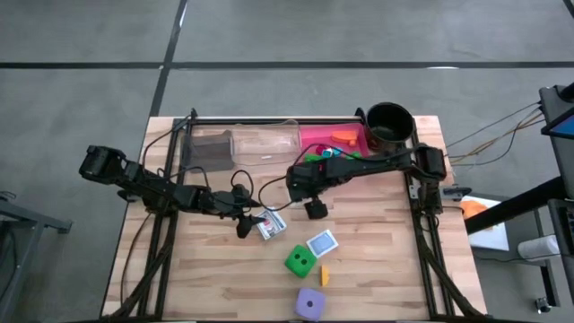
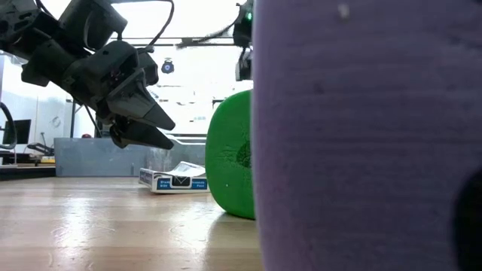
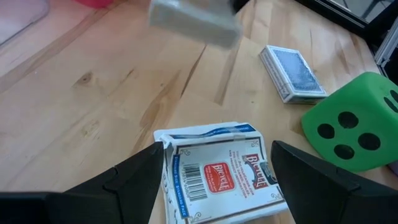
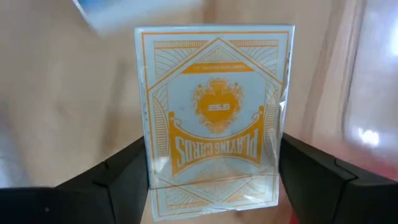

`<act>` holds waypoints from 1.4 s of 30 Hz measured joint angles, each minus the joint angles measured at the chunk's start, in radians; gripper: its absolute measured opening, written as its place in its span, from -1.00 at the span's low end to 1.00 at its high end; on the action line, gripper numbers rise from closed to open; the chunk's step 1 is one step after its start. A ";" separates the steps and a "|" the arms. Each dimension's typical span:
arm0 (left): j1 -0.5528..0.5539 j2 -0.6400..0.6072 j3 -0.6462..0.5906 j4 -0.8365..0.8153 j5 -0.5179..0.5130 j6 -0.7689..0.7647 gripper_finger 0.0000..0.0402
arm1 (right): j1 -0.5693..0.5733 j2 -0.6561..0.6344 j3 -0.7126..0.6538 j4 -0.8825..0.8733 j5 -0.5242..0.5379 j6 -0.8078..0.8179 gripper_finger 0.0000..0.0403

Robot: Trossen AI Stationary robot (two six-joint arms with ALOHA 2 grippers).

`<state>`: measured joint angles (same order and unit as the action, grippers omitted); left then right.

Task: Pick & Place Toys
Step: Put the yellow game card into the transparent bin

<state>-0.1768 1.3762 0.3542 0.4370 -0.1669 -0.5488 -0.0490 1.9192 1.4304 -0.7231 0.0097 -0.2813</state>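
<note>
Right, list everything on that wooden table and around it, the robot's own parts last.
Purple dice cube: one, purple, near edge.
Green dice cube: one, green, beside the purple one.
Small plastic brick: one, orange-yellow, between the cubes.
Blue-backed card pack: one, mid-table.
Red-and-blue card box: one, ahead of the left gripper.
Orange-printed card pack: one, held.
Rectangular trays: grey, clear, pink holding bright bricks, far edge.
Round black pot: one, far right corner.
Left gripper: open.
Right gripper: shut on the pack.
</note>
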 joint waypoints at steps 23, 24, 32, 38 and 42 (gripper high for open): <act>0.000 0.000 0.000 -0.191 0.002 0.000 0.49 | -0.237 -0.014 -0.014 0.402 -0.205 -0.087 0.44; 0.000 0.000 0.000 -0.191 0.002 0.000 0.49 | -0.258 -0.014 -0.013 0.416 -0.205 -0.090 0.44; 0.000 0.000 0.000 -0.190 0.002 0.000 0.49 | -0.373 -0.001 0.059 0.461 -0.216 -0.118 0.44; 0.000 0.000 0.000 -0.195 0.002 0.000 0.49 | -0.399 0.074 0.096 0.461 -0.237 -0.127 0.44; 0.000 0.000 0.000 -0.195 0.002 0.000 0.49 | -0.398 0.111 0.092 0.457 -0.244 -0.134 0.44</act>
<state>-0.1768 1.3758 0.3546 0.2420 -0.1646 -0.5488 -0.4473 2.0303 1.5226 -0.2660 -0.2345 -0.4150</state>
